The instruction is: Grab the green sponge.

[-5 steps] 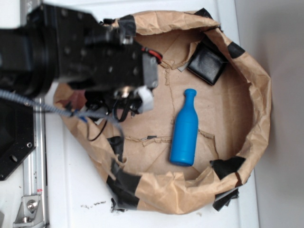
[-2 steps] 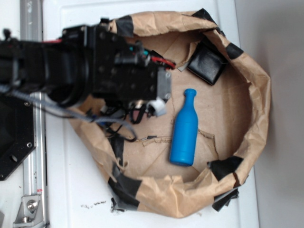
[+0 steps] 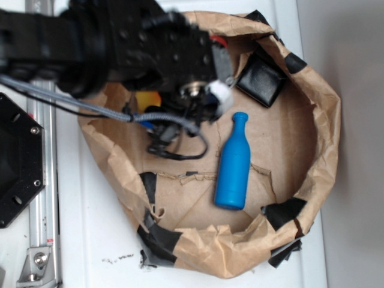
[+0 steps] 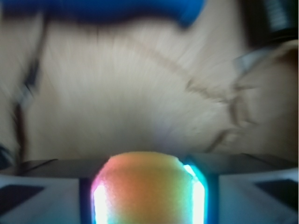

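My gripper (image 4: 148, 196) was clamped on the green sponge (image 4: 148, 186), which in truth looked yellow-orange, a rounded block of foam filling the gap between my two fingers (image 4: 42, 196) at the bottom of the wrist view. The pale finger faces pressed against both its sides, with a bright glare along each contact edge. From the exterior view only a sliver of the sponge (image 3: 147, 99) showed, tucked under my black arm body on its near side, so the grip itself was hidden there (the wrist view was the only proof of it).

Ahead of my fingers, past the sponge, lay the crumpled brown paper floor (image 4: 140, 93) of the paper-lined basin (image 3: 327, 138), blurred in the wrist view. Farther ahead still, at the far edge of that view, ran the blue bottle (image 4: 103, 10), lying on its side. In the exterior view the bottle (image 3: 233, 162) lay just beside my gripper (image 3: 204, 99), apart from it, neck end nearest me. The black square pad (image 3: 261, 79) leaned against the basin wall, beyond my tip and near it. Loose black cables (image 3: 174, 141) hung below my wrist over the paper.
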Motion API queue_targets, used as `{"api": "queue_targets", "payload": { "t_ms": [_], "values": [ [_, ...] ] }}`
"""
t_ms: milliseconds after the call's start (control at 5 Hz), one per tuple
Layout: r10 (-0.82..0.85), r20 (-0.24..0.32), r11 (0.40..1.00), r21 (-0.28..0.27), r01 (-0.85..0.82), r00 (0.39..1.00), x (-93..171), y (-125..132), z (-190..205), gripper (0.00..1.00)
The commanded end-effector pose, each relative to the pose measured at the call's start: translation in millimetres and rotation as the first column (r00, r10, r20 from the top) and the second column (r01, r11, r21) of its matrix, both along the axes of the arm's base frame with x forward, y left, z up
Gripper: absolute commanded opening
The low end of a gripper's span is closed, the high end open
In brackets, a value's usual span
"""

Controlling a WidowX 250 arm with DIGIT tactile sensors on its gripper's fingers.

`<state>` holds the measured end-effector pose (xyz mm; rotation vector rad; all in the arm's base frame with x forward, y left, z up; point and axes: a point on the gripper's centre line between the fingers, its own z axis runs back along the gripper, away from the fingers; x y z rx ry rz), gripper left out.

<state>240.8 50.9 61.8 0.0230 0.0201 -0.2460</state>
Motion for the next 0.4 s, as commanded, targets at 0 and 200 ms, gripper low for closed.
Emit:
{"api": "queue_targets", "payload": {
  "t_ms": [0, 200],
  "values": [
    [0.213, 0.095, 0.975, -0.082, -0.205, 0.973, 15.1, -27.1, 58.9, 0.00],
    [0.262, 0.100, 0.962, -0.111, -0.251, 0.960, 14.8, -27.5, 66.9, 0.00]
  ]
}}
